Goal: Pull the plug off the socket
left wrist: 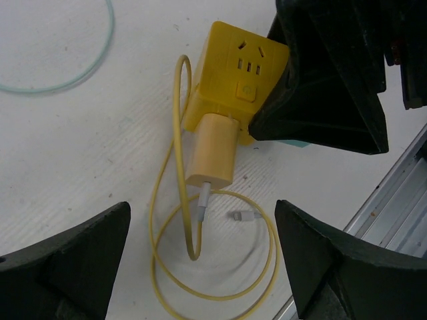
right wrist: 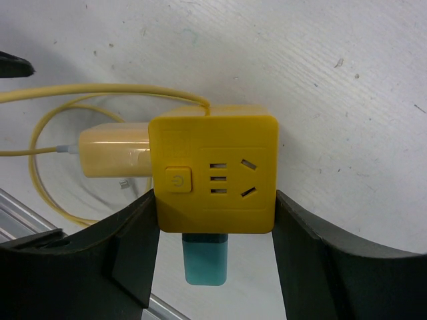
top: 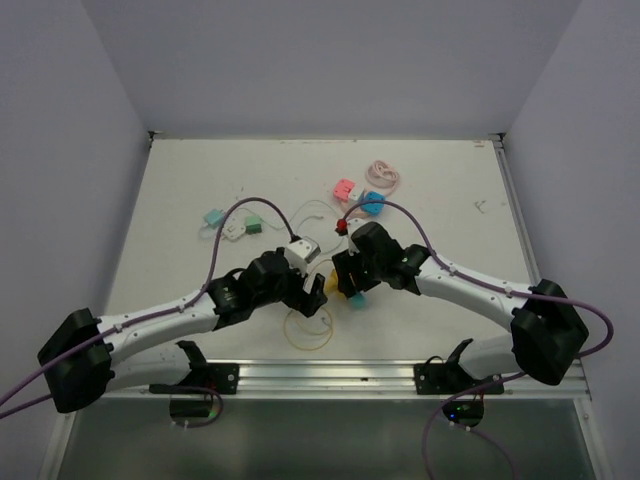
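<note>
A yellow cube socket (right wrist: 213, 173) is held above the white table, clamped on both sides by my right gripper (right wrist: 215, 200). A pale yellow plug (left wrist: 215, 150) sticks into its side, and a yellow cable (left wrist: 200, 280) loops away from the plug. A teal plug (right wrist: 205, 260) sits in another face of the socket. My left gripper (left wrist: 200, 220) hovers open over the cable loop, just short of the pale plug, touching nothing. In the top view the socket (top: 335, 285) lies between the two grippers.
Further back lie a white adapter (top: 301, 250), pink (top: 344, 189), blue (top: 373, 203) and green (top: 253, 227) plugs, and a coiled pink cable (top: 384, 175). A metal rail (top: 330, 378) runs along the near edge. A pale teal cable (left wrist: 67, 80) curves nearby.
</note>
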